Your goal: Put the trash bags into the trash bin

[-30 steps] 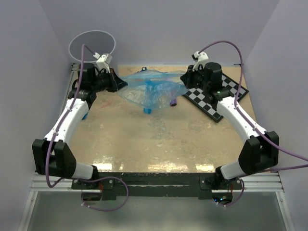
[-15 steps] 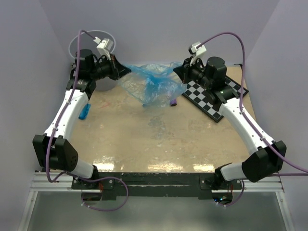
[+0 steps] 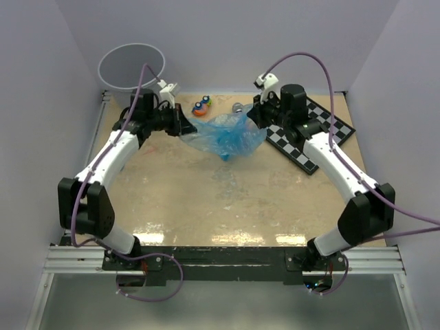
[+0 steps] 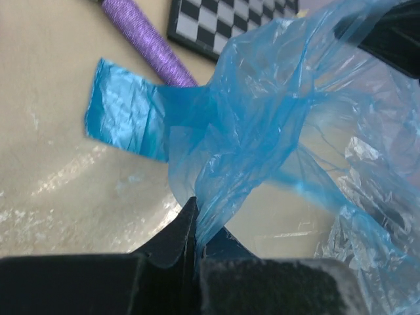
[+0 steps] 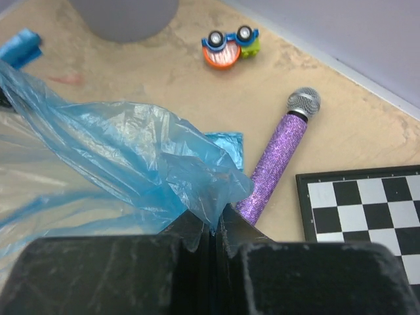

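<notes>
A wide translucent blue trash bag (image 3: 225, 135) hangs bunched between my two grippers over the far middle of the table. My left gripper (image 3: 184, 127) is shut on its left edge, as the left wrist view (image 4: 197, 211) shows. My right gripper (image 3: 256, 117) is shut on its right edge, as the right wrist view (image 5: 213, 223) shows. A flat folded part of the blue bag (image 4: 125, 121) hangs under the sheet. A small blue roll (image 5: 20, 46) lies near the bin. The grey trash bin (image 3: 100, 72) stands at the far left corner, behind and left of my left gripper.
A purple glittery microphone (image 5: 279, 157) lies next to the checkerboard. A checkerboard (image 3: 316, 134) lies under my right arm at the far right. A small orange, blue and green toy (image 3: 201, 106) sits near the back wall. Walls close in on three sides.
Both grippers have come closer together, towards the table's middle. My left gripper has moved right, away from the bin. The stretched sheet has gone slack and bunched up lower.
</notes>
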Action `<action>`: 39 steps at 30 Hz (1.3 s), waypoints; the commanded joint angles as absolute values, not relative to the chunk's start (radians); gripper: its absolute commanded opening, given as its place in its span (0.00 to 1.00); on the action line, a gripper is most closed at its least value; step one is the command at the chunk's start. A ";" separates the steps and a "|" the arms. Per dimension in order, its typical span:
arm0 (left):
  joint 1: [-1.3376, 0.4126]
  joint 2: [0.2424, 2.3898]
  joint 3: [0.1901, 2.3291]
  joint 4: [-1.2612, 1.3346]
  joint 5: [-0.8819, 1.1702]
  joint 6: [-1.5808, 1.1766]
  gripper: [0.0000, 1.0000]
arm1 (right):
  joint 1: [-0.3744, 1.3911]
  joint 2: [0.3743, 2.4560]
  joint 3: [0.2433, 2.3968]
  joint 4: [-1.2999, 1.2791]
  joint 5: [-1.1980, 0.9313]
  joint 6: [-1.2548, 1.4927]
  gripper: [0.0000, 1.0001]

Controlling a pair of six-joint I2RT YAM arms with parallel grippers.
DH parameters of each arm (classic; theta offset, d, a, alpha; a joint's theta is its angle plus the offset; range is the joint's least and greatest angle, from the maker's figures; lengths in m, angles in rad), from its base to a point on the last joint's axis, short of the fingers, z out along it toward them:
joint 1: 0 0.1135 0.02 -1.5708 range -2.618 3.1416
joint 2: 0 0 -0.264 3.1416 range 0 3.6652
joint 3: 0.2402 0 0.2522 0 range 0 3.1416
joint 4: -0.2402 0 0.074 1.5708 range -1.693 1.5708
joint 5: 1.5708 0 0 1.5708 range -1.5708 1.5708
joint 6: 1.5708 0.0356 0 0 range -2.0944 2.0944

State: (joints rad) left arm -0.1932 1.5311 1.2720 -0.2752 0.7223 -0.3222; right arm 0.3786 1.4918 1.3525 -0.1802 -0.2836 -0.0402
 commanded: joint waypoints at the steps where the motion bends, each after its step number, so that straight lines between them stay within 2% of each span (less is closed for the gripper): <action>1: -0.186 1.728 1.588 -0.418 0.635 -0.209 0.00 | 0.373 1.636 1.571 -0.271 -0.262 -0.248 0.00; 8: -0.160 1.974 2.260 -0.329 0.548 -0.115 0.00 | 0.342 1.940 2.239 -0.244 -0.181 -0.314 0.00; 10: -0.160 1.961 2.313 -0.193 0.526 -0.084 0.00 | 0.342 1.945 2.348 -0.166 -0.176 -0.302 0.00; 12: -0.161 1.864 2.222 0.039 0.485 -0.065 0.00 | 0.344 1.892 2.358 -0.025 -0.169 -0.272 0.00; 13: -0.163 1.806 2.148 0.175 0.470 -0.051 0.00 | 0.347 1.832 2.315 0.091 -0.181 -0.258 0.00; 15: -0.184 1.697 2.022 0.416 0.422 -0.005 0.00 | 0.362 1.684 2.058 0.382 -0.215 -0.258 0.02; 17: -0.241 1.616 1.939 0.590 0.396 0.177 0.04 | 0.406 1.541 1.836 0.648 -0.257 -0.334 0.04; 20: -0.337 1.533 1.815 0.661 0.409 0.337 0.08 | 0.512 1.404 1.633 0.664 -0.276 -0.579 0.01; 23: -0.423 1.410 1.527 0.703 0.437 0.370 0.10 | 0.543 1.246 1.290 0.600 -0.269 -0.626 0.00; 24: -0.461 1.361 1.406 0.621 0.516 0.408 0.08 | 0.549 1.221 1.153 0.542 -0.259 -0.649 0.00; 25: -0.513 1.323 1.309 0.472 0.623 0.492 0.00 | 0.563 1.183 1.034 0.403 -0.264 -0.716 0.00; 26: -0.575 1.292 1.216 0.210 0.688 0.647 0.00 | 0.580 1.166 0.952 0.229 -0.288 -0.841 0.00; 27: -0.656 1.281 1.160 -0.141 0.715 0.874 0.00 | 0.621 1.164 0.904 -0.077 -0.334 -1.021 0.00; 28: -0.732 1.287 1.100 -0.404 0.680 1.066 0.00 | 0.629 1.149 0.870 -0.317 -0.407 -1.126 0.00; 29: -0.808 1.302 1.044 -0.574 0.601 1.130 0.00 | 0.630 1.122 0.844 -0.532 -0.463 -1.213 0.00; 30: -0.808 1.307 1.016 -0.589 0.585 1.033 0.00 | 0.630 1.068 0.833 -0.666 -0.509 -1.206 0.00; 32: -0.744 1.275 0.994 -0.572 0.610 0.875 0.00 | 0.629 0.946 0.850 -0.678 -0.535 -1.047 0.00; 35: -0.698 1.210 0.991 -0.568 0.620 0.812 0.00 | 0.629 0.778 0.873 -0.559 -0.536 -0.861 0.00; 39: -0.663 1.183 1.008 -0.516 0.575 0.694 0.00 | 0.629 0.738 0.861 -0.344 -0.401 -0.634 0.00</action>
